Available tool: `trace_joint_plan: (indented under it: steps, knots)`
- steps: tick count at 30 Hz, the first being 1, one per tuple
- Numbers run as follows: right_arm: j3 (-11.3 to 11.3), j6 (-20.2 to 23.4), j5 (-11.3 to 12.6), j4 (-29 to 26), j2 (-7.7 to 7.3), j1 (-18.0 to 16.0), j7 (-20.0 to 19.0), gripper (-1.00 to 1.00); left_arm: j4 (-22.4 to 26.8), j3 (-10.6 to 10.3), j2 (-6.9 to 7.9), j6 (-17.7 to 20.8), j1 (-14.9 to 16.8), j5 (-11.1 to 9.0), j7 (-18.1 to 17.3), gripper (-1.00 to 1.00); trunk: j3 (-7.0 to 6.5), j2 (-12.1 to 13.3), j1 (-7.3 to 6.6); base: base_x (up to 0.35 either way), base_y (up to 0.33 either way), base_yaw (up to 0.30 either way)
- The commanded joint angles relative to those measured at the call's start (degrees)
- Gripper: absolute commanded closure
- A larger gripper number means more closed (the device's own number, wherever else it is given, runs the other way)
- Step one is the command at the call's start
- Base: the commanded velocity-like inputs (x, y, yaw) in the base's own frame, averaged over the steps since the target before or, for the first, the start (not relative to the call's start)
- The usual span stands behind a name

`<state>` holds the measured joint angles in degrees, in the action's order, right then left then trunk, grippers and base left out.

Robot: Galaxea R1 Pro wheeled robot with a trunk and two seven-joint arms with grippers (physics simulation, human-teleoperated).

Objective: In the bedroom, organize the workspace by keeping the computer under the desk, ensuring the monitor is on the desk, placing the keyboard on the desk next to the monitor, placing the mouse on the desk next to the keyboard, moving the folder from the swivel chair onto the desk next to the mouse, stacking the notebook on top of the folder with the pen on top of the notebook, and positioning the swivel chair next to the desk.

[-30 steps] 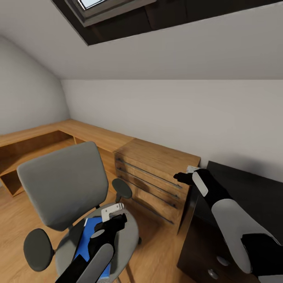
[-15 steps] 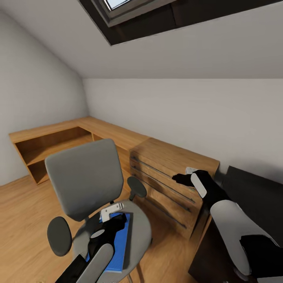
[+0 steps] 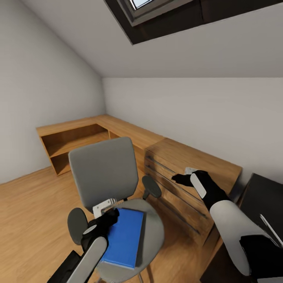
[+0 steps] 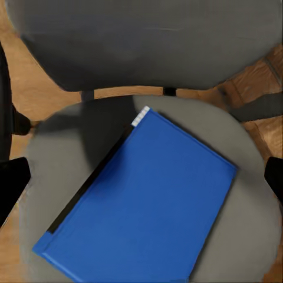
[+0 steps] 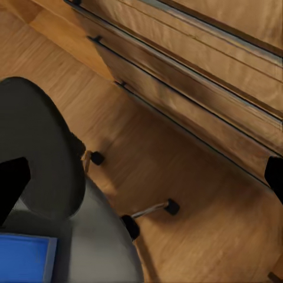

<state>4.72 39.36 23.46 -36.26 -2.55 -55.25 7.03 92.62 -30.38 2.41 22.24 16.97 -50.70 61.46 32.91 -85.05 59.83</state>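
The left gripper (image 3: 105,207) was held over the near left part of the chair (image 3: 103,177) seat, its jaws spread wide with nothing between them; in the left wrist view the dark fingertips (image 4: 10,187) were seen at either edge, well apart. The folder (image 3: 124,237) lay flat on the seat, below the jaws and between their lines, untouched, one corner pointing toward the backrest. The right gripper (image 3: 184,175) was held higher and farther out, over the floor (image 3: 31,204) between the chair and the drawer unit (image 3: 188,173); its jaws were likewise open and empty, with a corner of the folder (image 5: 23,258) showing in its wrist view beside an armrest (image 5: 35,147). A corner of the desk (image 3: 263,200) was seen at the right. Beyond the chair, a low shelf unit (image 3: 74,137) ran along the wall.
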Motion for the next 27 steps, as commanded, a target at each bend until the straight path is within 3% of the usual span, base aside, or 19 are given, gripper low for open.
trace_joint_plan:
  steps: [1, 8, 27]
  knots:
    - [0.73, 0.15, 0.62, -0.08, -0.06, 0.0, 0.53, -1.0, 0.08, 0.93, 0.04, 0.26, 0.08, -0.19, 0.39, -1.0, 0.08, -0.03, 0.0, 0.0, 0.0, 0.262]
    - [2.19, -0.08, 0.62, -0.1, 0.13, 0.05, 0.53, -1.0, 0.08, 3.83, 0.05, 0.1, 0.08, -0.19, 0.41, -1.0, 0.24, -0.03, 0.0, 0.0, 0.0, 0.262]
    - [2.49, -0.25, 0.09, 0.1, 1.57, 0.32, 1.9, -1.0, 0.02, 4.92, 0.13, 0.08, 0.08, -0.19, 0.41, -1.0, 0.68, -0.03, 0.0, 0.0, 0.0, 0.262]
